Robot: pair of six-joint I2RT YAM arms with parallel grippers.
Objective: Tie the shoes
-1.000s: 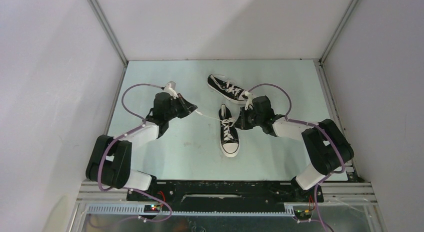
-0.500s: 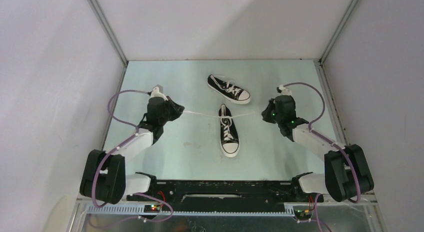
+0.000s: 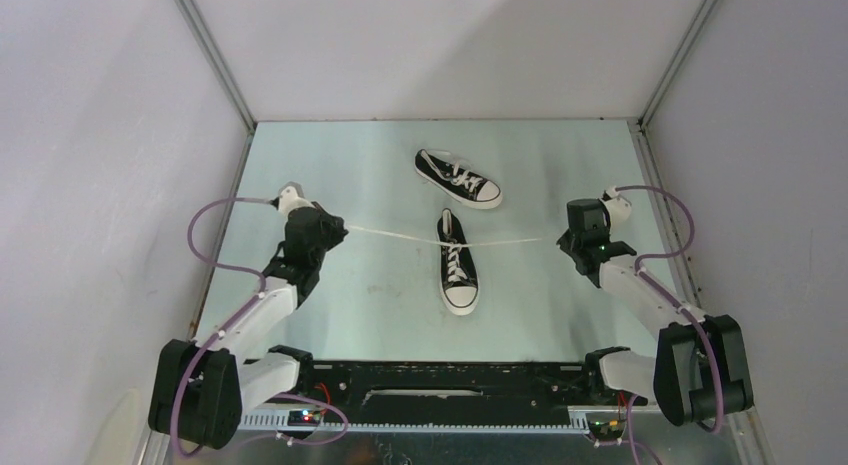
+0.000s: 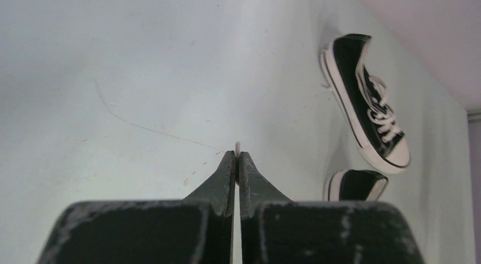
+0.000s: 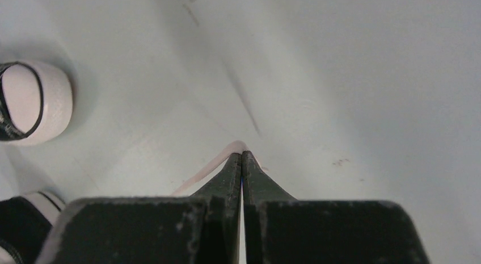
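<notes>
Flat lace (image 3: pixel 400 233) (taut) btw L pincer (image 4: pixel 236 156), R pincer (image 5: pixel 242 156)

Shoes (image 3: pixel 458 273) were black with white laces (image 3: pixel 400 233), soles, toe caps. Bench (image 3: pixel 370 300) was pale mint. Arm cables (image 3: pixel 192 233) were purple.

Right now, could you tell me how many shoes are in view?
2: the far shoe lies toward the back; the near shoe sits mid-table, its laces stretched between left gripper and right gripper.

Left wrist: near shoe (image 4: pixel 354 185) mostly hidden behind left gripper (image 4: pixel 236 155). Right wrist: far shoe (image 5: pixel 34 102), near shoe cut by left edge. Top: lace (image 3: pixel 400 234) knot too small to tell.
</notes>
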